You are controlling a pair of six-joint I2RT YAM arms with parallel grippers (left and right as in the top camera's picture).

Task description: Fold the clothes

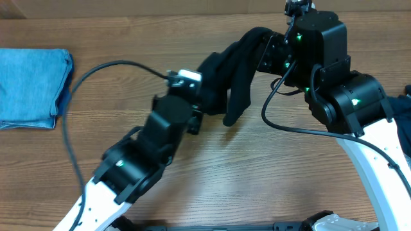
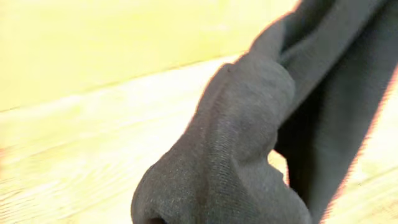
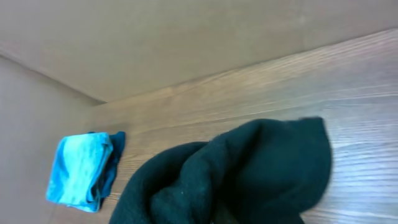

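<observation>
A black T-shirt [image 1: 236, 70] hangs bunched in the air between my two arms, one loose end drooping toward the table. My left gripper [image 1: 203, 93] is buried in its left end and shut on the fabric. The left wrist view is partly filled by the black cloth [image 2: 249, 124], which hides the fingers. My right gripper [image 1: 270, 50] is shut on the shirt's upper right end. In the right wrist view the dark folds [image 3: 249, 174] cover the jaws. A folded light blue denim garment [image 1: 32, 86] lies flat at the table's far left, also seen in the right wrist view [image 3: 81, 168].
The wooden table [image 1: 212, 167] runs under both arms. A black cable [image 1: 90, 74] loops from the left arm across the table near the denim. Another cable [image 1: 282, 122] curves below the right arm. A wall [image 3: 155, 43] stands behind the table.
</observation>
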